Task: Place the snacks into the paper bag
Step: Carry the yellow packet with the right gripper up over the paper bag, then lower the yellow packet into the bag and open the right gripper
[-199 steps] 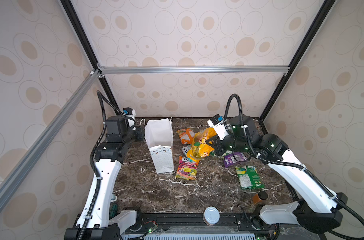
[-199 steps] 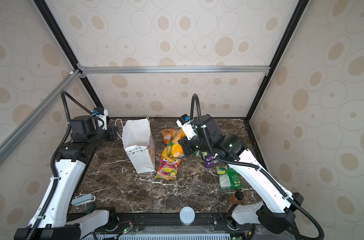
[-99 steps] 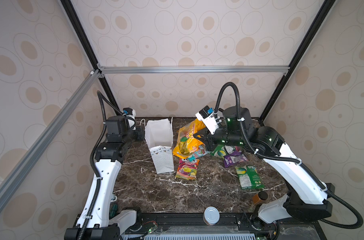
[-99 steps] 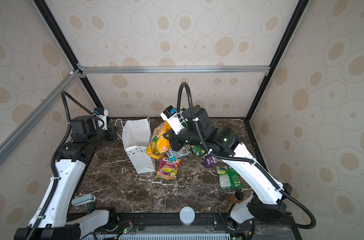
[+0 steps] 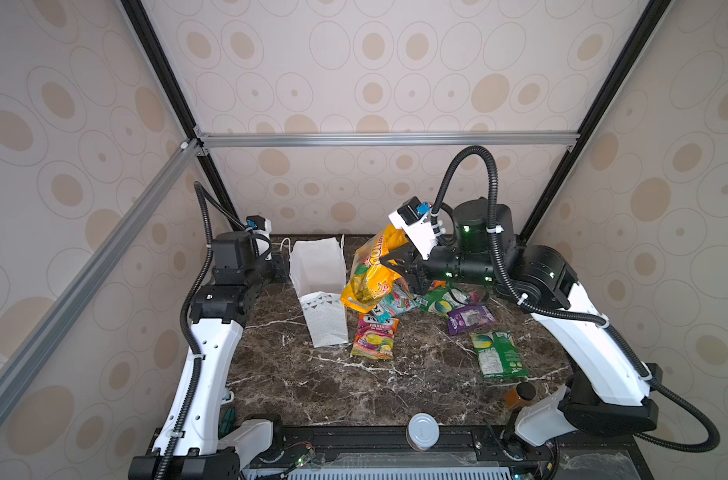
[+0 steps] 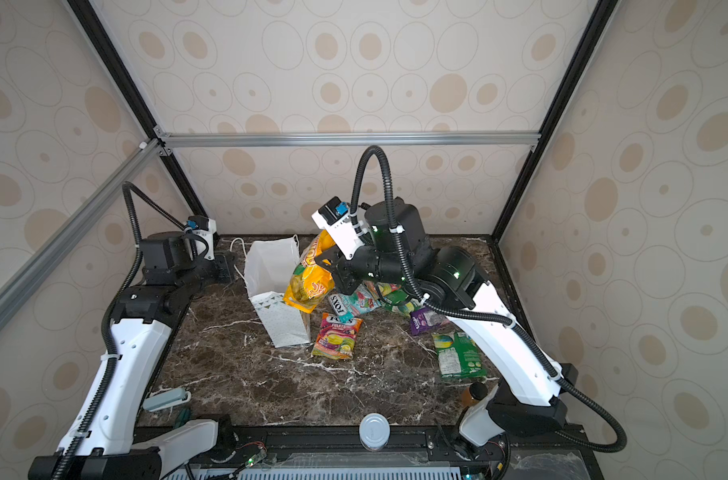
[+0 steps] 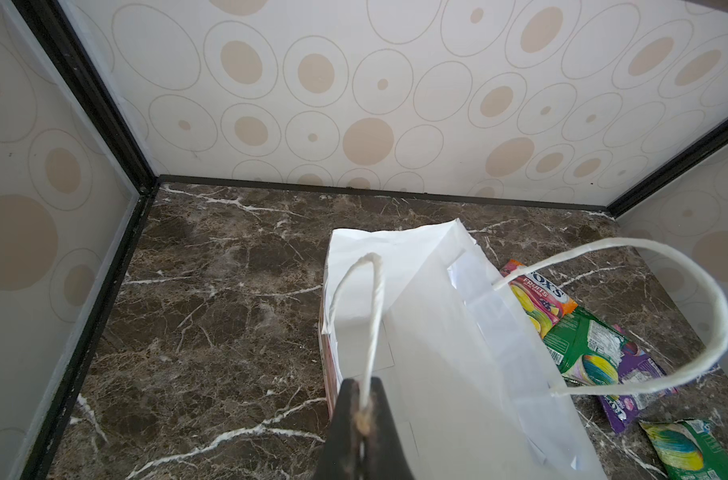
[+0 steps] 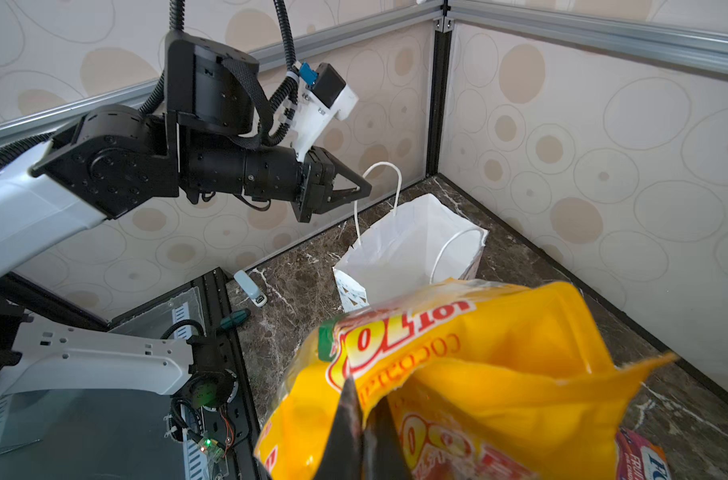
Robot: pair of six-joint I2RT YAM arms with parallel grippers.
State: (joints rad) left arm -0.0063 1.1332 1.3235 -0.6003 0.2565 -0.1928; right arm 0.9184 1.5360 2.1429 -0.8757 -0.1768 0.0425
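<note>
The dark marble desk (image 5: 354, 386) carries the white paper bag (image 5: 318, 270), which stands upright with its mouth open upward. Next in size is the big yellow packet (image 5: 368, 274). It is lifted clear of the desk and hangs slantwise, its long axis running down from the right pincer (image 8: 360, 411) toward the bag's right side. In both top views its lower end sits just beside the bag's wall, not over the opening. The right pincer is clamped tight on the packet's upper edge.

From that pincer the bag's mouth lies to the robot's left. I judge the coming move to be a carry leftward over the rim before any release, and the right arm is the one placed for it.

Smaller snacks lie loose on the desk to the right of the bag: a green packet (image 5: 497, 353), a purple packet (image 5: 470, 318) and a pink packet (image 5: 374, 332). The left pincer (image 7: 364, 399) is closed on a white cord handle (image 7: 374, 316), steadying the bag.
</note>
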